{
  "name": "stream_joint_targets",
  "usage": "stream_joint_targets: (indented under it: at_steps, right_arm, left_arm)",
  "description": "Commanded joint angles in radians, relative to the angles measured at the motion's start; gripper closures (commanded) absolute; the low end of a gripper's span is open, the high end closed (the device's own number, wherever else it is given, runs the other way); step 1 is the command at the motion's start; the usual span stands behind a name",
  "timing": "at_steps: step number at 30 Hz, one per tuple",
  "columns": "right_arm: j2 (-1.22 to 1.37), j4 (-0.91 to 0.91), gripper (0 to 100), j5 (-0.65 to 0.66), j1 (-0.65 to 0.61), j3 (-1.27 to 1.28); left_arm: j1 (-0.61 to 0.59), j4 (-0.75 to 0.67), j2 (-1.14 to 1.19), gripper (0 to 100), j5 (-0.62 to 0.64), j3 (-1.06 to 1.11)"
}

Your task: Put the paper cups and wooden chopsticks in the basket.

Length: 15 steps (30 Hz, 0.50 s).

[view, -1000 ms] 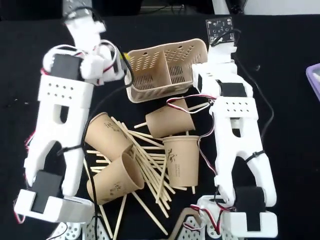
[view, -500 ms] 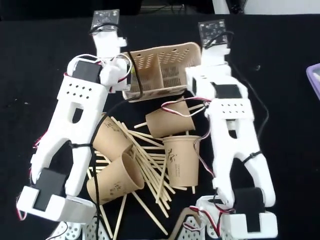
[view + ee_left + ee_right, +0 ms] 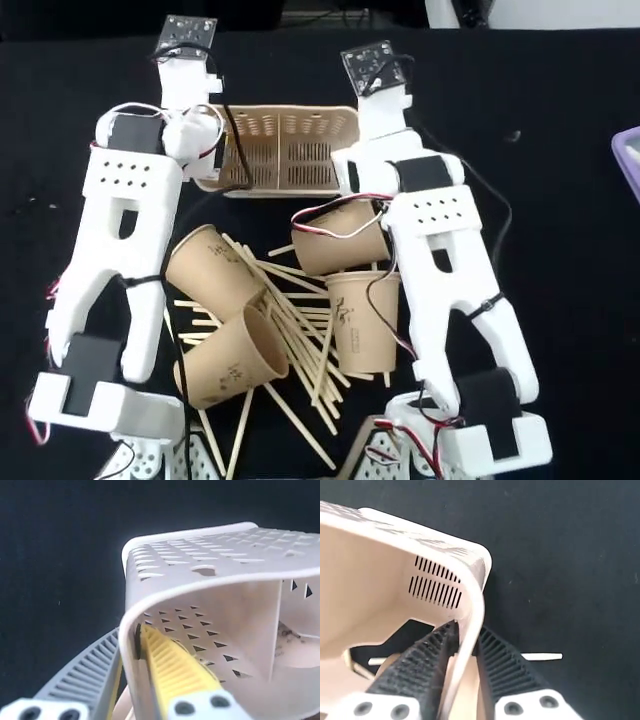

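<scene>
**Both tools clamped on the basket, cups and chopsticks on the table**

Your left tool (image 3: pixel 130 637) is closed on one short end of the basket (image 3: pixel 210 570). The yellow finger sits inside the wall and the grey finger outside it. Your right tool (image 3: pixel 466 630) pinches the opposite end wall of the basket (image 3: pixel 380 570) the same way, one black finger inside and one outside, just below the rim.

From the high view, the basket (image 3: pixel 285 150) spans the gap between the two arms at the far side of the black table (image 3: pixel 560 250). Its slotted long wall is turned toward the camera. You cannot tell whether it rests on the table or hangs clear of it.

None of the four paper cups is in the basket. All four lie on their sides, nearer than the basket:
- One cup (image 3: pixel 340 238) is just below the basket, partly under the right arm.
- A second cup (image 3: pixel 362 322) is just in front of the first.
- A third cup (image 3: pixel 210 270) lies beside the left arm.
- The fourth cup (image 3: pixel 232 358) lies nearest the arm bases.

The wooden chopsticks (image 3: pixel 300 330) are scattered loose and crossed among and under the cups.
</scene>
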Motion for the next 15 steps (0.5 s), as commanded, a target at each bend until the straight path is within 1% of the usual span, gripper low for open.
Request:
stream_joint_targets:
  at_steps: [1,7,8,10,13,15]
  right_arm:
    - [-0.002,0.066,98.7,-0.003,-0.003,-0.067]
    - [-0.007,0.084,98.7,-0.005,0.002,-0.073]
    - [-0.007,0.084,98.6,-0.005,0.0,-0.073]
    - [-0.005,0.086,98.2,-0.005,0.0,-0.073]
    - [-0.005,0.086,89.7,-0.005,-0.003,-0.073]
    - [-0.007,0.086,84.1,-0.003,-0.003,-0.076]
  left_arm:
    - [-0.053,0.13,0.014,97,-0.018,-0.151]
    - [-0.039,0.267,0.038,97,-0.018,-0.303]
    - [-0.039,0.276,0.038,95,-0.018,-0.308]
    - [-0.041,0.273,0.038,88,-0.003,-0.294]
    - [-0.061,0.275,0.034,75,0.12,-0.266]
    - [-0.079,0.264,0.035,74,0.175,-0.272]
